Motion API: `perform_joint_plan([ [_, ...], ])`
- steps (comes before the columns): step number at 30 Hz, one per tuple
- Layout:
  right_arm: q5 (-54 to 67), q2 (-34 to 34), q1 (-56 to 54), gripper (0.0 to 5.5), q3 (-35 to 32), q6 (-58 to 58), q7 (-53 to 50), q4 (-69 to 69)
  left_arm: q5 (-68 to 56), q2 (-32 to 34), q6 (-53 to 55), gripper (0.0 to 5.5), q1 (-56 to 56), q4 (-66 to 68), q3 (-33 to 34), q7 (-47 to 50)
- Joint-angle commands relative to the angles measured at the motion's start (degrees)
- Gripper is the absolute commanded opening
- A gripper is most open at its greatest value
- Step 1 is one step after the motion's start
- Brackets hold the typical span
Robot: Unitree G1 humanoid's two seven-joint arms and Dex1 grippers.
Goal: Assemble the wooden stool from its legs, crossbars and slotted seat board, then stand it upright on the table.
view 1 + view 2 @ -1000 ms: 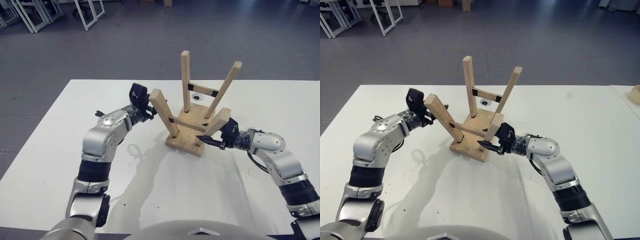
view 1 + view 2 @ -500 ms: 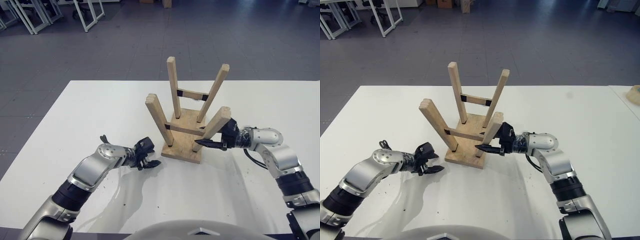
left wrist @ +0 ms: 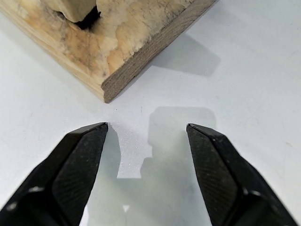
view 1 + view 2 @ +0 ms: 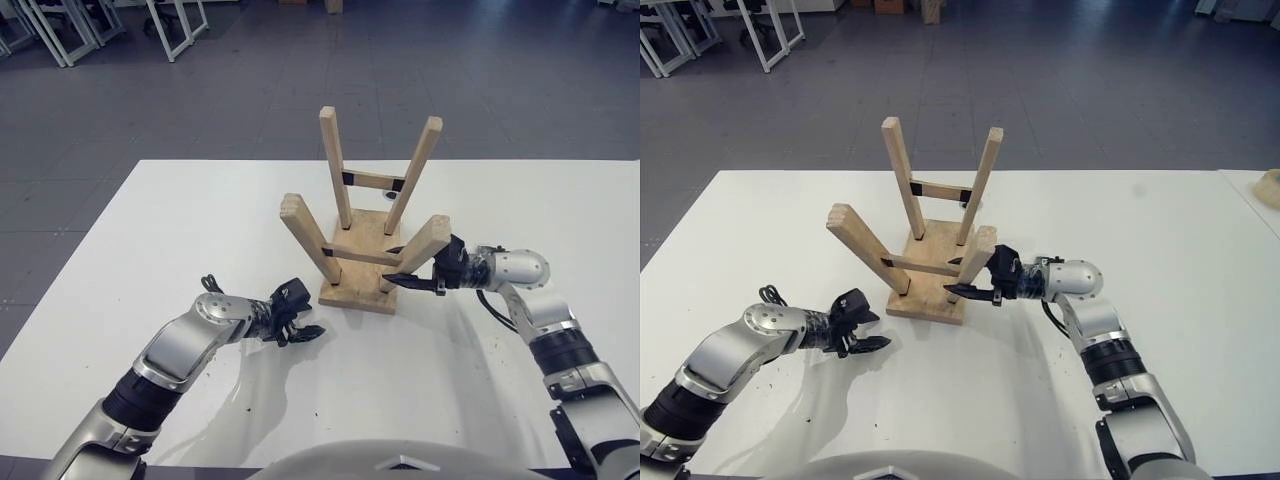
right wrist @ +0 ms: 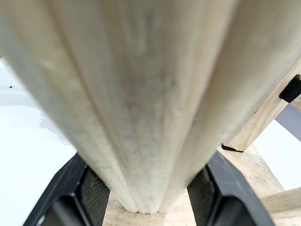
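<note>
Stool of pale wood (image 4: 365,256) sits upside down: slotted seat board (image 4: 355,295) flat on the white table (image 4: 130,230), four legs up, crossbars (image 4: 375,181) seated. Left jaws have let go of the near-left leg (image 4: 305,240) and dropped low to the table, partly open, just beside the board's near corner. Right jaws stay clamped on the near-right leg (image 4: 425,242). Stool has slid slightly toward the robot's left. Judgement: assembly looks complete and only the flip upright remains.

I see a pale blond wooden stool (image 4: 358,288), its oblong seat board (image 3: 122,42) mottled brown, with black bands (image 4: 345,178) at the crossbar ends. The white tabletop (image 4: 150,230) carries dark specks (image 4: 317,412). The left pincer (image 3: 146,136) and right pincer (image 4: 390,270) are black, pads (image 3: 77,174) cross-hatched.
</note>
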Motion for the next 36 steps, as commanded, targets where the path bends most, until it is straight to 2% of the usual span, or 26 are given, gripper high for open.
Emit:
perform_joint_plan([
  [1,-4.74,0.67,-3.47,2.04,1.35,-2.34,1.99,7.37,0.98,-0.55,1.41,3.14,0.8,0.98,-0.92,0.52],
  [11,-5.96,2.97,-9.3,2.04,0.32,-7.71,2.79,13.34,1.7,-1.85,1.65,3.14,1.29,0.91,-1.19,1.65],
  [12,-5.8,3.15,-9.97,2.39,-0.01,-7.73,2.71,13.46,1.76,-1.98,1.68,3.11,1.35,0.87,-1.24,1.72],
  [19,-6.23,3.47,-12.88,3.57,-1.95,-7.43,2.87,14.43,2.2,-2.55,1.73,3.11,1.52,0.96,-1.37,2.23],
  [29,-13.5,-5.38,-11.79,5.37,-1.56,-13.36,6.83,20.93,2.08,-3.64,1.47,3.11,1.48,0.51,0.54,3.26],
  [31,-14.41,-7.07,-10.84,5.48,-2.18,-11.89,5.31,20.78,1.23,-5.77,1.73,3.11,0.75,0.56,3.1,5.06],
  [33,-14.1,-8.3,-8.26,5.48,-5.74,-6.13,-2.05,18.3,-0.2,-9.33,2.87,3.11,-0.09,-0.1,6.74,7.97],
  [36,-11.64,-8.03,-1.42,5.48,-13.06,11.94,-16.05,5.78,-2.9,-12.88,6.69,3.11,1.7,-5.06,11.55,12.02],
])
